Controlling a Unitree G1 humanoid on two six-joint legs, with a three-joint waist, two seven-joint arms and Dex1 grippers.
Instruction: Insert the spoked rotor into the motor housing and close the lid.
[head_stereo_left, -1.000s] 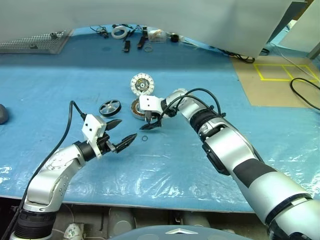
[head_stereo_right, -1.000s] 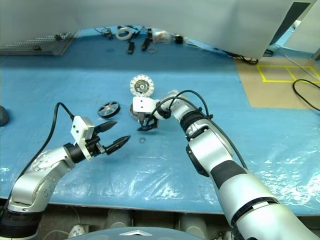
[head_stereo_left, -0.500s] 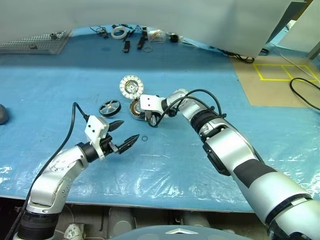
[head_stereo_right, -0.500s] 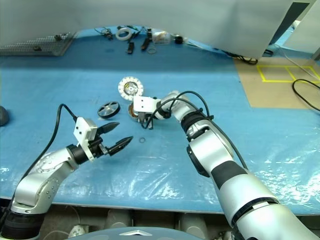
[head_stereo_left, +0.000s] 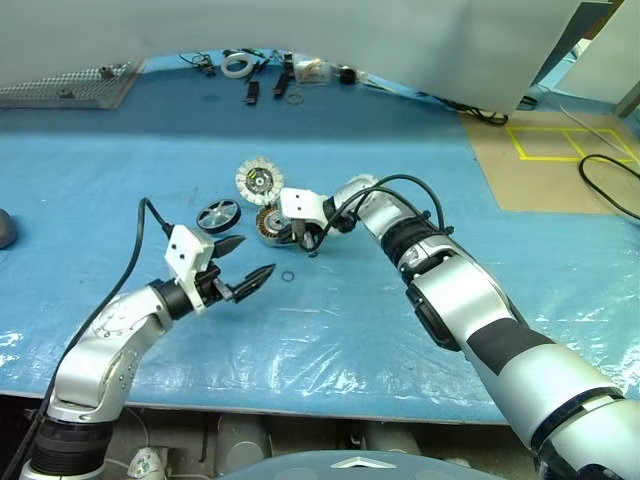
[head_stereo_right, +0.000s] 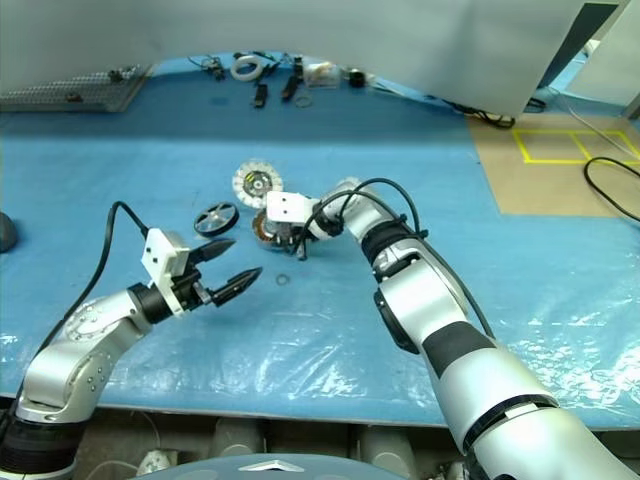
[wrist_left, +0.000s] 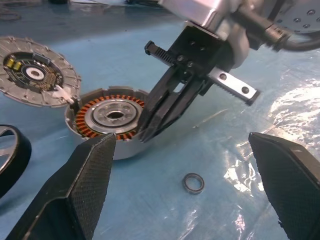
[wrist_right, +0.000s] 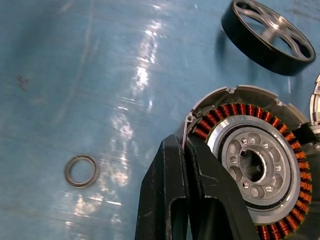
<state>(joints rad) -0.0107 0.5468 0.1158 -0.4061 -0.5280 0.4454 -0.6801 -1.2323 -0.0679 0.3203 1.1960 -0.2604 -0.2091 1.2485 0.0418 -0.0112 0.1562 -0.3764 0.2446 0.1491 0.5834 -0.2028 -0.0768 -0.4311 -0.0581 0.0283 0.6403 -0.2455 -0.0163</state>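
Since a second ago the lid has slid toward the table's left edge, and the right gripper has closed its fingers from spread to pressed together. Those fingers now pinch the rim of the motor housing, which lies flat near the middle of the blue table, windings up. One lid lies touching the housing's far-left side, segmented face up. One spoked rotor lies just beside the housing, toward the left edge, nearer the left gripper than the right. The left gripper hovers with fingers spread wide, pointing level toward the housing. One small ring lies between the two grippers.
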